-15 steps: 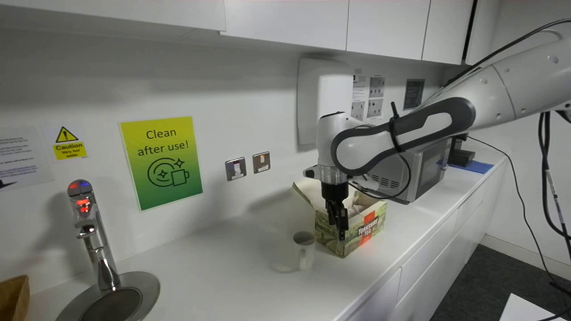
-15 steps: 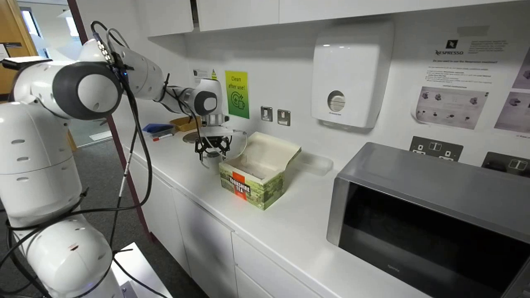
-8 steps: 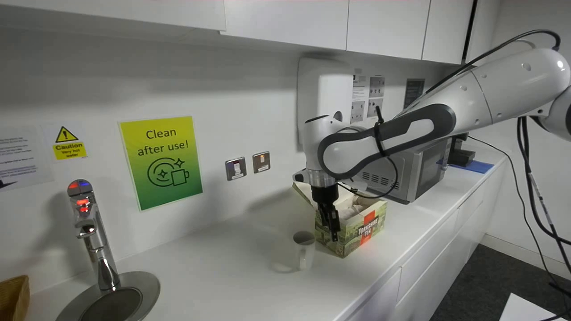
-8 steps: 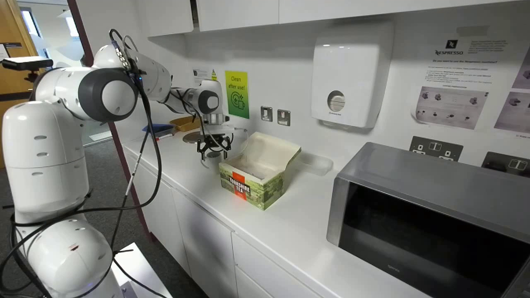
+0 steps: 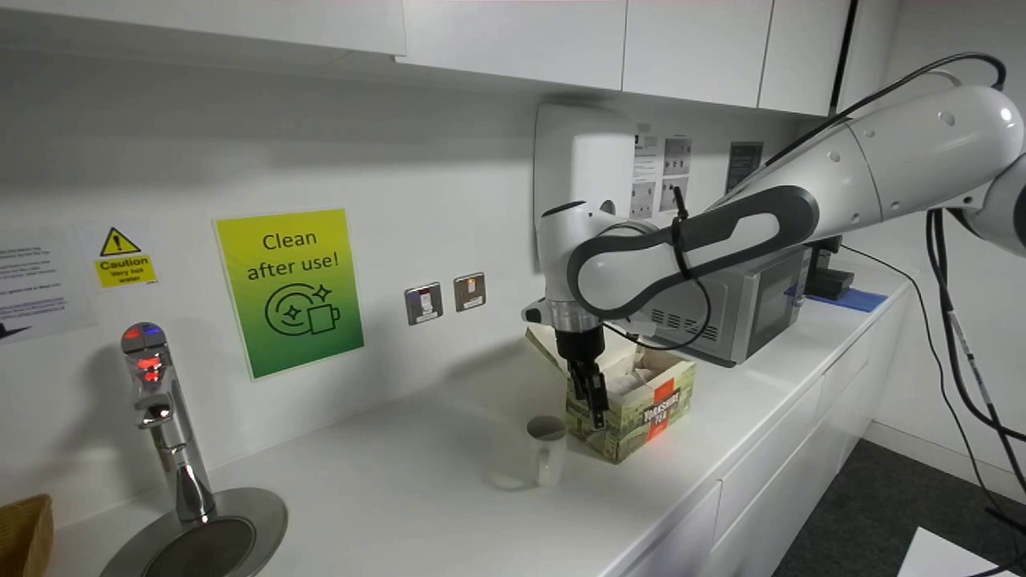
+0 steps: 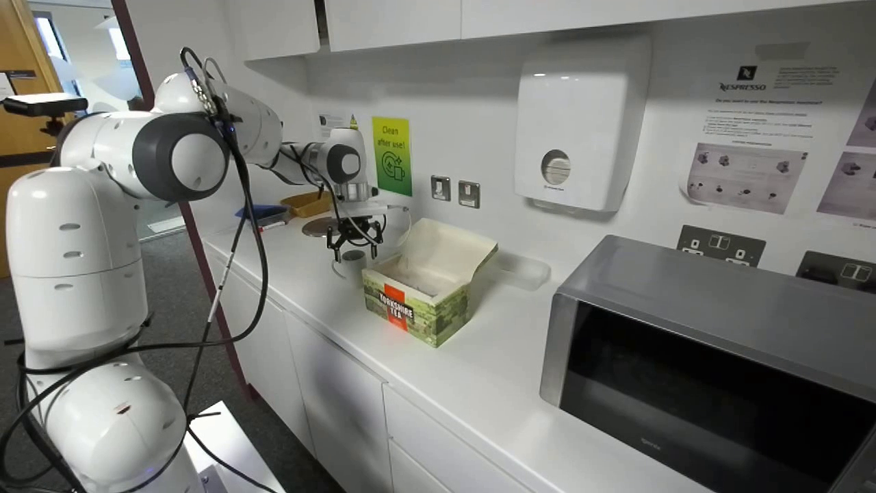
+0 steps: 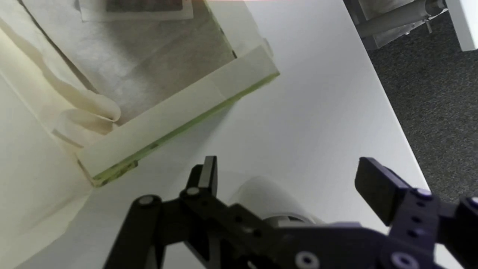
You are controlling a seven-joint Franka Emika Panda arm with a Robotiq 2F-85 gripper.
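black gripper (image 7: 287, 179), jaws spread wide, near a pale mug (image 5: 555, 457) and a lid-up tea box (image 6: 445, 315)

the white arm (image 5: 890, 168) reaches in over the white counter (image 5: 385, 497) with the gripper pointing down. the jaws stand well apart: in the wrist view the mug shows between the parted fingers (image 7: 373, 186), lower down and partly covered by the gripper. in an exterior view the fingertips (image 5: 597, 415) overlap the end of the tea box; whether they sit straight above the mug cannot be told.

the mug stands upright on the counter, just beside the short end of the tea box, its handle (image 5: 544, 465) on the side away from the tea box. the tea box is green with an orange panel and white lettering, "yorkshire tea". its lid (image 6: 452, 246) is tipped up toward the wall (image 5: 449, 184), and inside lies a pale, crinkled lining (image 7: 160, 59) with a dark-faced packet (image 7: 143, 5) cut off by the edge of the wrist view.

farther along the counter sits a grey microwave (image 6: 684, 329), and a paper towel dispenser (image 6: 582, 116) hangs on the wall near the tea box. toward the opposite end are a chrome tap (image 5: 183, 473), a round drain (image 5: 270, 513) and a wicker basket (image 5: 24, 537). a yellow-green sign (image 5: 288, 272) on the wall reads "clean after use!", next to a yellow caution label (image 5: 126, 271).
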